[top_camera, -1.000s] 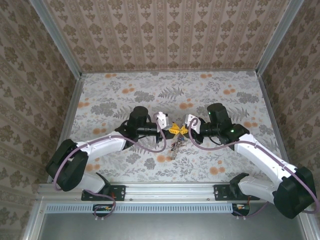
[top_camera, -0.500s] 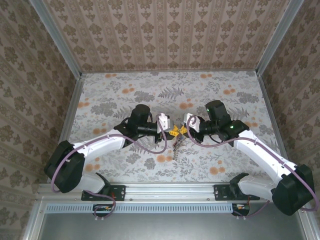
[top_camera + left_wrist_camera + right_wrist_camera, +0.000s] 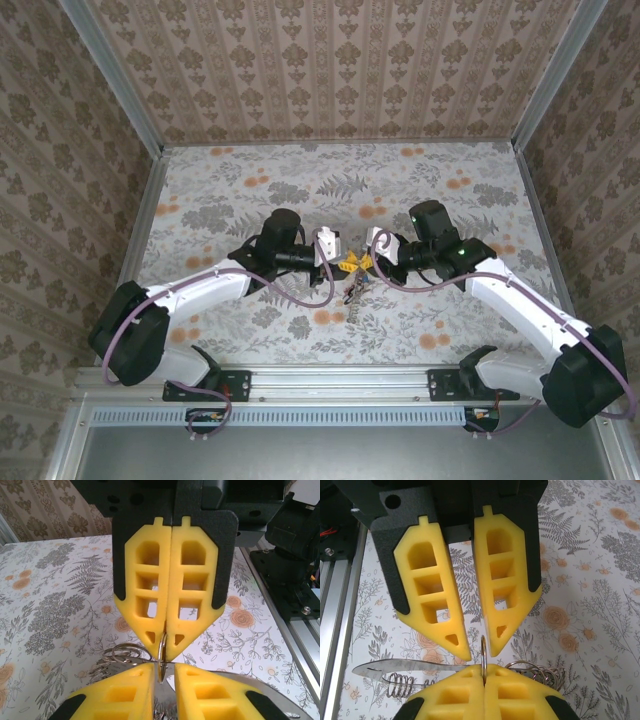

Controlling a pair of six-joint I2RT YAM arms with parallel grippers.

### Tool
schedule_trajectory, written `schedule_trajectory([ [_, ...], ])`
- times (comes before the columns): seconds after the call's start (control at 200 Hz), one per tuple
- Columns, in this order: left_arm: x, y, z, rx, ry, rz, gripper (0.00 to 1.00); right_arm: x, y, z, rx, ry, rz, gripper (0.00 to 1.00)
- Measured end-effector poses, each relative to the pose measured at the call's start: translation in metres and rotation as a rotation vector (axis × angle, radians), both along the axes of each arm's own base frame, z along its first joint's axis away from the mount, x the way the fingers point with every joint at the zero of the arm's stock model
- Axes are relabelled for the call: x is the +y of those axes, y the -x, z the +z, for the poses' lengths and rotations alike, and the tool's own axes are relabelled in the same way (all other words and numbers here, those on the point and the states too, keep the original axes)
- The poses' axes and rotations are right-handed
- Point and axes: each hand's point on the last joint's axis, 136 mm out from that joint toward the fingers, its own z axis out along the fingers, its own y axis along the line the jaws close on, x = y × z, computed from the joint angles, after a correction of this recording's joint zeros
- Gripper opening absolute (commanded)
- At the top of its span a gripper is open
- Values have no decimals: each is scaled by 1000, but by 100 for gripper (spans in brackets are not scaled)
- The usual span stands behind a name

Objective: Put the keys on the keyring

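Right wrist view: the right pincer (image 3: 483,669) is pressed together on the keyring (image 3: 483,650), one thin metal ring standing edge-on out of its tips.
Left pincer (image 3: 481,652): faces it tip to tip, spread a little, with the ring's upper arc in the gap; I cannot tell if it touches.
Fingers (image 3: 465,676): four yellow foam ones, two to each pincer.
Loose metal: one flat steel blade (image 3: 385,669), one wire coil (image 3: 397,685) and a bunch of further rings (image 3: 535,674), their number unclear, all beside the pinched ring.
Keys (image 3: 351,290): a small dark cluster just nearward of the meeting tips; count and colours too small to tell.
Arms: two, meeting over mid-counter.
Counter (image 3: 450,200): one, printed with grey leaves and orange blossoms.
Room: three walls (image 3: 330,70) in striped damask paper, and one aluminium rail (image 3: 340,378) along the near edge.
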Motion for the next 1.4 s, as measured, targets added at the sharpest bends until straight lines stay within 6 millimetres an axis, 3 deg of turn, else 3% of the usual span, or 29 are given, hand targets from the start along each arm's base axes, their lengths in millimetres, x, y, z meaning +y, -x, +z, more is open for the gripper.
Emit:
schedule_trajectory([
  [0.215,-2,1,1,-5,1,-2,18,1,0,-2,13,6,3,0],
  [0.475,-2,0,2,-10,-3,-1,0,1,-1,-2,23,12,2,1],
  [0.925,-3,-4,7,-16,17,15,0,-1,-6,1,-16,16,-19,18],
  [1.4,22,-49,12,35,86,174,0,-8,-8,34,-174,-56,-80,27],
])
